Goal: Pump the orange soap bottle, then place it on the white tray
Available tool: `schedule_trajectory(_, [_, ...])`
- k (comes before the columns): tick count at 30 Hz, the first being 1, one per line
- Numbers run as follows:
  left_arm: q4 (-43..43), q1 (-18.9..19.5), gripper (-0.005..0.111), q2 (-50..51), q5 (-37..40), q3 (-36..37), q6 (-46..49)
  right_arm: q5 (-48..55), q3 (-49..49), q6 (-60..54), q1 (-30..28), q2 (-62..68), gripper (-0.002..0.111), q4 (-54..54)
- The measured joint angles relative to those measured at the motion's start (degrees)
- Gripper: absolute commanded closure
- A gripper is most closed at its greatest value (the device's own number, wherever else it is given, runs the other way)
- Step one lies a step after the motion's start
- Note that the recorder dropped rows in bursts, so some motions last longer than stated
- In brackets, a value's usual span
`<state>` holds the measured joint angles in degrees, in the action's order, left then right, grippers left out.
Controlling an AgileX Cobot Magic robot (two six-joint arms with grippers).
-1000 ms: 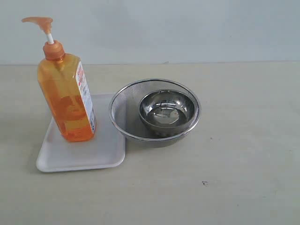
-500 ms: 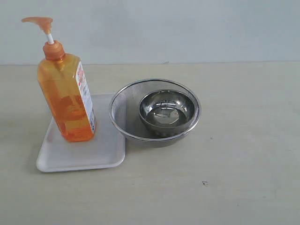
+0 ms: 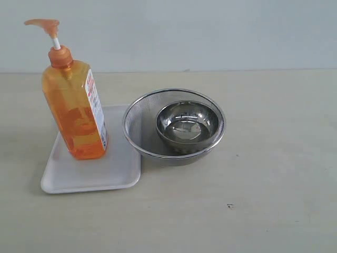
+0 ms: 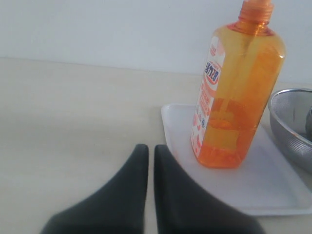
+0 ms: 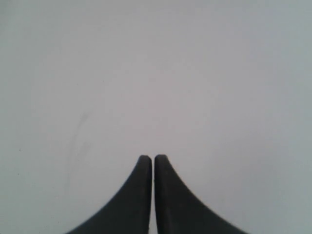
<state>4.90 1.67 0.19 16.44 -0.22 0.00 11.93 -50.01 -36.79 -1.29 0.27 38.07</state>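
**Bottle standing on the tray, both tools closed**

I see the orange soap bottle standing upright on the white tray, toward the tray's far left part, with its base flat on the tray floor. Its pump head is raised on the white stem, with the spout pointing left in the exterior view. The label faces right, toward the mesh strainer. The strainer sits on the counter right against the tray's right side; whether its rim touches the tray or only overlaps it from this angle, I cannot tell. A steel bowl rests inside the strainer.

My left tool has its two dark fingers brought together, with only a thin slit between them. It hangs well above the counter, away from the tray and apart from the bottle. My right tool has its fingers pressed together too, and its camera shows only a plain pale surface behind them.
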Motion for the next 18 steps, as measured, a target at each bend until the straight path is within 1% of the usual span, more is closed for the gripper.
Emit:
schedule_trajectory(13, [0.0,0.0,0.102,0.0,0.0,0.0,0.0,0.22,0.27,0.16,-0.23,-0.14,0.108,0.0])
schedule_trajectory(18, [0.0,0.0,0.102,0.0,0.0,0.0,0.0,-0.53,3.98,0.16,-0.23,-0.14,0.108,0.0])
